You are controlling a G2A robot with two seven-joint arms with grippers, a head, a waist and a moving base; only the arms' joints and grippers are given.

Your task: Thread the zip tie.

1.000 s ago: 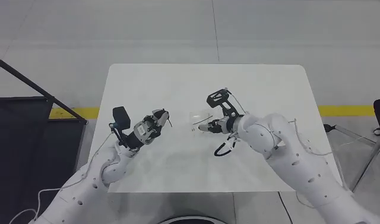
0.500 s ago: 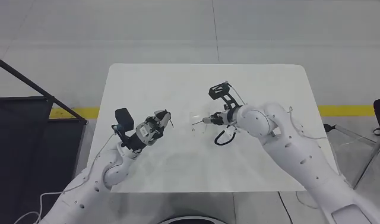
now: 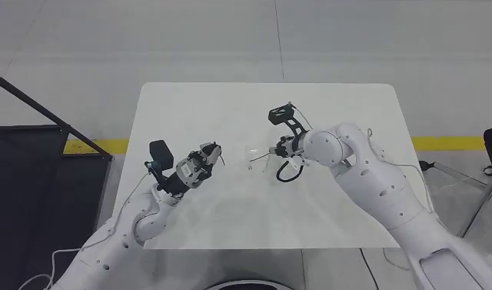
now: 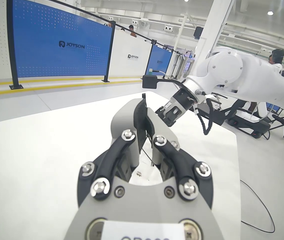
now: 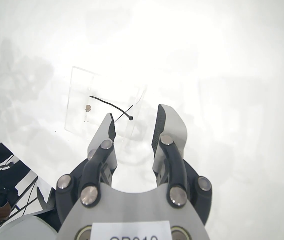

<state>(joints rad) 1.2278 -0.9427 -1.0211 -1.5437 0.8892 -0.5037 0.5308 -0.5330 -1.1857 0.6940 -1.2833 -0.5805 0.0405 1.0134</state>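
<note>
At the middle of the table (image 3: 346, 105), a clear raised stand sits with a zip tie (image 5: 109, 104) across it and a small scrap (image 5: 88, 107) beside the tie, also on the stand. The right gripper (image 5: 135, 113) hangs just over the stand's right edge, the tie's head below the gap between its spread fingers (image 5: 110, 126). To the stand's left, near it, the left gripper (image 4: 145, 117) sits above the table, a second zip tie (image 4: 143, 99) pinched between its fingers and sticking out past their tips. The two grippers face each other across the stand.
</note>
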